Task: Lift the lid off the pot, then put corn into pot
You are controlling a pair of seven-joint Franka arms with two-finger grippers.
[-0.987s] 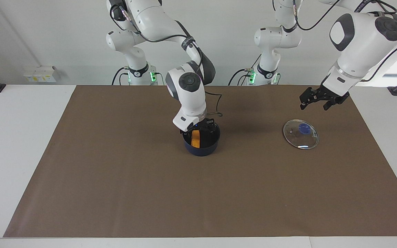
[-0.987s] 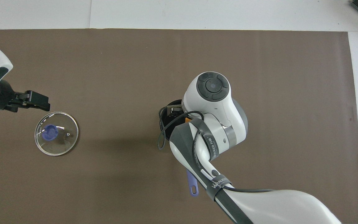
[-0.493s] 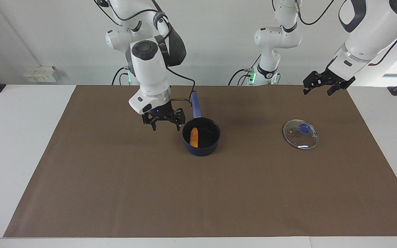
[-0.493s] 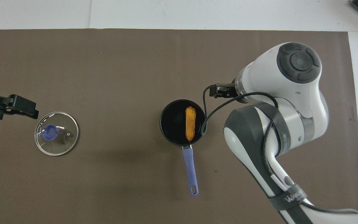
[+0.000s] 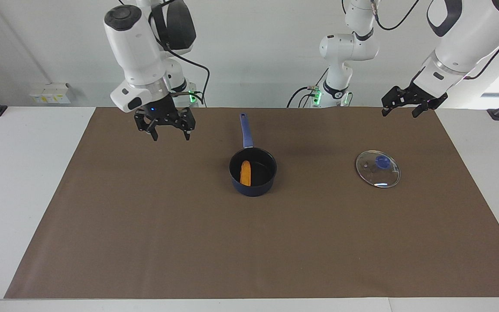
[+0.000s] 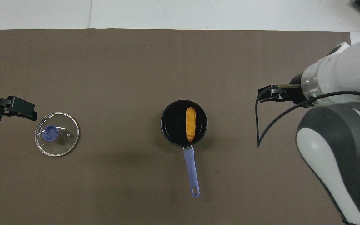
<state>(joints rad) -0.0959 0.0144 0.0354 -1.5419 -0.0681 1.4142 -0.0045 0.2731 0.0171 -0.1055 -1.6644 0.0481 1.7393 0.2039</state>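
Observation:
The dark blue pot stands uncovered mid-mat, its long blue handle pointing toward the robots. The corn lies inside the pot; it also shows in the overhead view within the pot. The glass lid with its blue knob lies flat on the mat toward the left arm's end; it shows in the overhead view too. My right gripper is open and empty, raised over the mat toward the right arm's end of the pot. My left gripper is open and empty, raised near the lid.
A brown mat covers most of the white table. A black cable hangs from the right arm's wrist. Black clamps sit at the table's corners nearest the robots.
My right gripper has left the corn in the pot, risen out and swung toward the right arm's end. My left gripper has lifted higher above the lid. The pot's handle is uncovered.

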